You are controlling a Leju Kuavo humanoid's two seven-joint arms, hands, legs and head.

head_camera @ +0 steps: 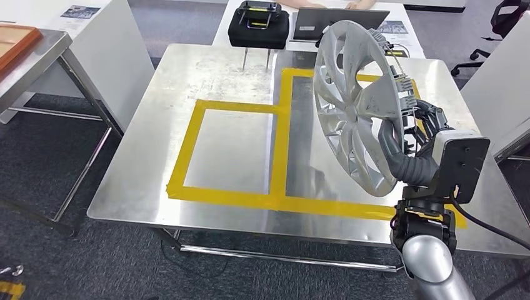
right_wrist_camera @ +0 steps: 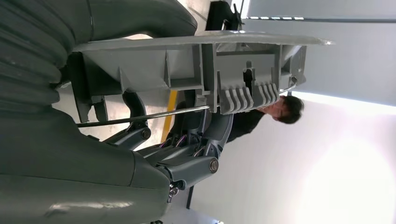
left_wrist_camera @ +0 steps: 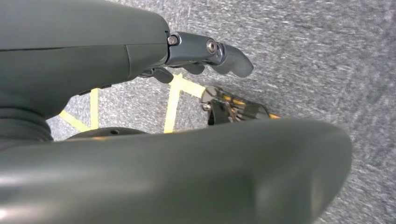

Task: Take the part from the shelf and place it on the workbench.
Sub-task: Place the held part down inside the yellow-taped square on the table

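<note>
One wheel cover (head_camera: 353, 106) hung tilted above the counter's (head_camera: 206, 75) right side, the right hand's (head_camera: 409, 134) fingers (right_wrist_camera: 196, 140) clamped on its rim. Released there, it could tip or roll away. Whether the left hand (left_wrist_camera: 205, 51) was closed, I could not tell.

Black case (head_camera: 259, 25), laptop (head_camera: 330, 24) beyond.

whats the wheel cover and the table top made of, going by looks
Wheel cover: probably plastic with silver paint; its back shows grey moulded ribs and clips, held by the right robot hand. Table: looks like brushed steel, dull reflections and fine scratches, with yellow tape outlines stuck on.
</note>
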